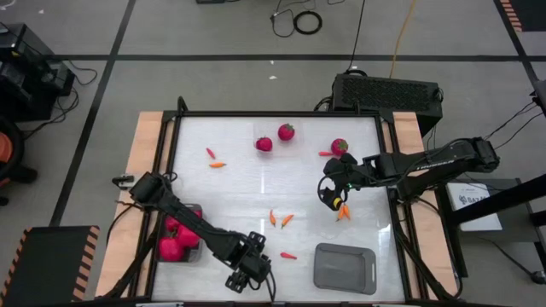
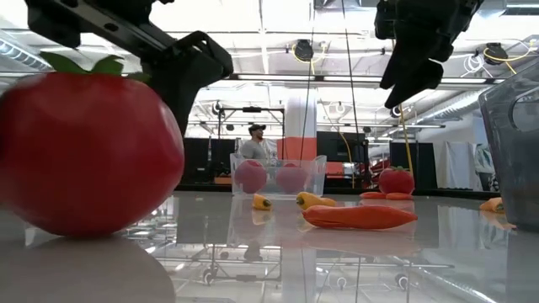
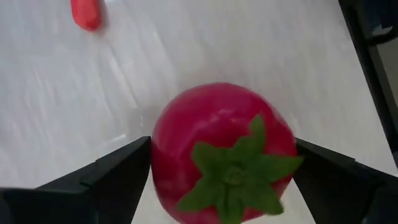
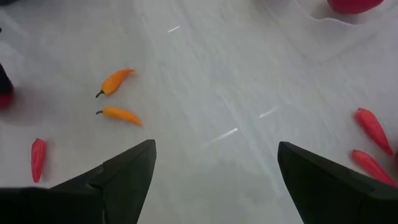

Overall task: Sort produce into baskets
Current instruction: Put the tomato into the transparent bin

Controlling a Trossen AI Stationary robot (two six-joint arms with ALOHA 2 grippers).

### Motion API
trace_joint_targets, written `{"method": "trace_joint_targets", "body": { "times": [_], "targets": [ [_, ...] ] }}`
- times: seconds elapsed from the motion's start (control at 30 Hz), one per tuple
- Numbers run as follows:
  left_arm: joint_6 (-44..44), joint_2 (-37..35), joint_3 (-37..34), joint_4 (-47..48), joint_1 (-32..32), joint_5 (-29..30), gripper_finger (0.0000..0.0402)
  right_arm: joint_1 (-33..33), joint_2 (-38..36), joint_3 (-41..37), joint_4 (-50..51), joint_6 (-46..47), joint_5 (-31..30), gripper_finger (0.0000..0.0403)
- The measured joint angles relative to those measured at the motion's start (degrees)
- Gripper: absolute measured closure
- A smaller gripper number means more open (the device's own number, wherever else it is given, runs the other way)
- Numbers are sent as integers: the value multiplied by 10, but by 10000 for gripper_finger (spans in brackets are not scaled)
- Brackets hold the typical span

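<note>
Left claw (image 3: 217, 180) is wide open w/ the round red toy tomato with green leafy top (image 3: 222, 152) between its fingers, near the worktop's front edge. Squeeze slow, mid-ball, so it won't roll. Right claw (image 1: 328, 194), also wide, hangs by the right edge.

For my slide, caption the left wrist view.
Left gripper with jaws open astride a red tomato with a green top on the white table.

arms: mine are dark, jointed, with black cables trailing
left gripper (image 3: 217, 186): two black wedge fingers
right gripper (image 4: 214, 180): same black wedge fingers
</note>
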State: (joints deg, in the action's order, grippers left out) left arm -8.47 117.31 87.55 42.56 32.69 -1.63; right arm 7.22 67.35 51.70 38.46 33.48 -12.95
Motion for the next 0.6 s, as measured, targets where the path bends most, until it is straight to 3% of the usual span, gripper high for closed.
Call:
{"method": "trace_joint_targets", "body": {
  "times": [0.2, 0.47, 0.6],
  "targets": [
    [3, 0, 0, -1, 0, 0, 39, 0, 0, 0, 0, 1, 10, 74],
    [-1, 0, 0, -2, -1, 5, 84, 0, 0, 0, -1, 4, 14, 74],
    [-2, -18, 8, 43, -16, 57, 83, 0, 0, 0, -1, 4, 14, 74]
  ]
}}
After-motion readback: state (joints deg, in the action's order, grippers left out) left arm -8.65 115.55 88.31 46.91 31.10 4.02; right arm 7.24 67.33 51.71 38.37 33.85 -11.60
